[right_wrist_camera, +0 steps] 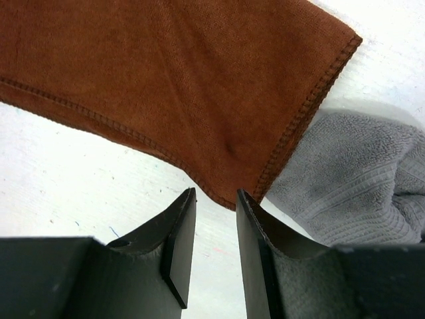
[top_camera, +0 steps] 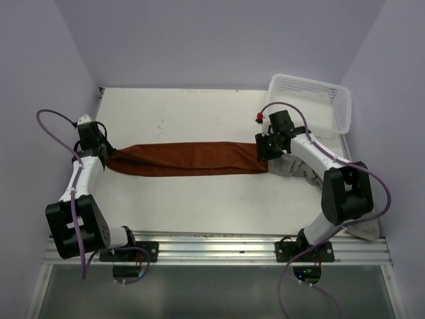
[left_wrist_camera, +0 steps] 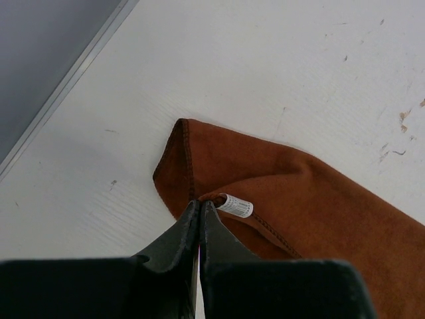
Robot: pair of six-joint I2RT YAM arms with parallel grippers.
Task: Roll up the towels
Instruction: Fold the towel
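**Brown towel pinned at one end only**

At the left, the left gripper [left_wrist_camera: 200, 206] is clenched on the left end of the rust-brown towel [top_camera: 186, 158]. It pinches the hem right beside the small white label [left_wrist_camera: 236, 205]. From there the towel lies flat across the middle of the table [top_camera: 199, 113] as a long folded strip running left to right.

At its right end the right gripper [right_wrist_camera: 216, 196] hovers just off the near corner, jaws slightly apart with nothing between them. The grey towel [right_wrist_camera: 352, 179] lies crumpled just beside that corner, partly under the right arm. The white mesh basket [top_camera: 312, 93] sits in the far right corner.

As I see it, the danger is the loose right end. If the left arm pulls now, the whole strip could slide left and bunch up. If the right jaws close where they are, they may nip the grey towel along with the brown corner. Rolling would then drag both cloths together or start the roll crooked.
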